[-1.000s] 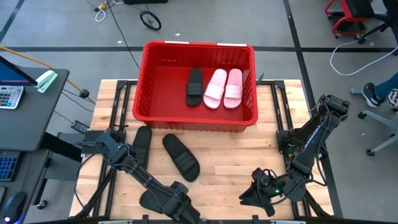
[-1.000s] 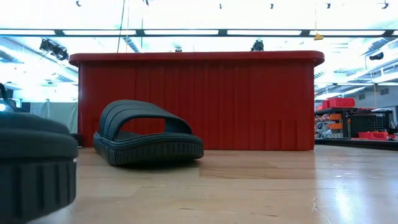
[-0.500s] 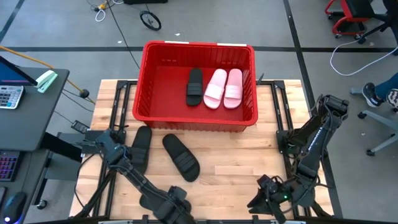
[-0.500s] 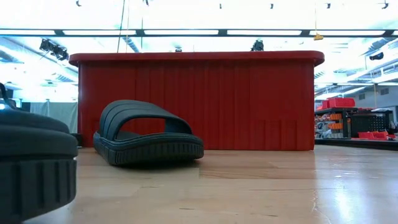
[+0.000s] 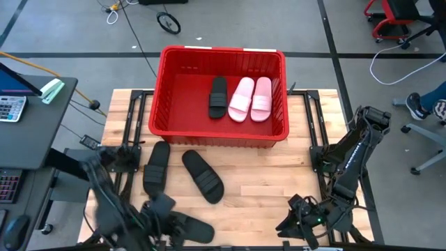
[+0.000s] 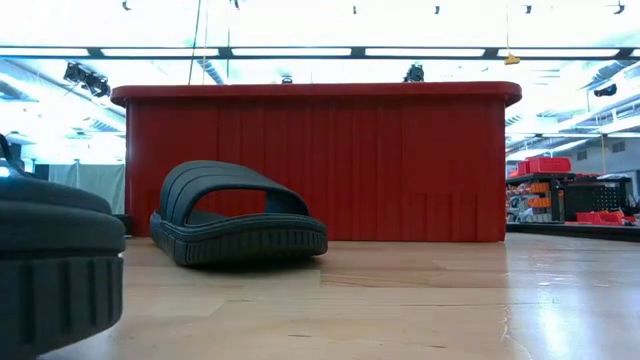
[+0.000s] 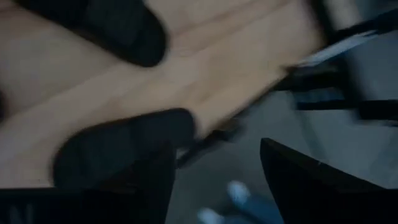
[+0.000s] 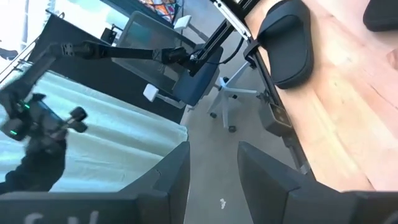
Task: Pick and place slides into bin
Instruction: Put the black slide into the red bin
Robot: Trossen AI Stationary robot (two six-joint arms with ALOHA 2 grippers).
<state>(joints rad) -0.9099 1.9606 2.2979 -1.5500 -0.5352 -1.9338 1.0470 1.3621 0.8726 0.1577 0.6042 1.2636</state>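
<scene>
**Hovering left gripper, fingers spread, three slides on the desk**

Farthest from the bin, at the wooden desk's [image 5: 279, 167] near edge, the left gripper [image 5: 155, 213] shows blurred, fingers apart and holding nothing, just beside a matte black open-toe slide [image 5: 187, 227]. The right gripper [image 5: 289, 226] waits along that same edge, fingers partly open and empty. Closer to the bin lie two more black slides [image 5: 156, 167] [image 5: 203, 176], side by side. The large red slotted plastic bin [image 5: 221, 50] holds one black slide [image 5: 219, 97] and two pale pink slides [image 5: 242, 99] [image 5: 261, 98].
</scene>
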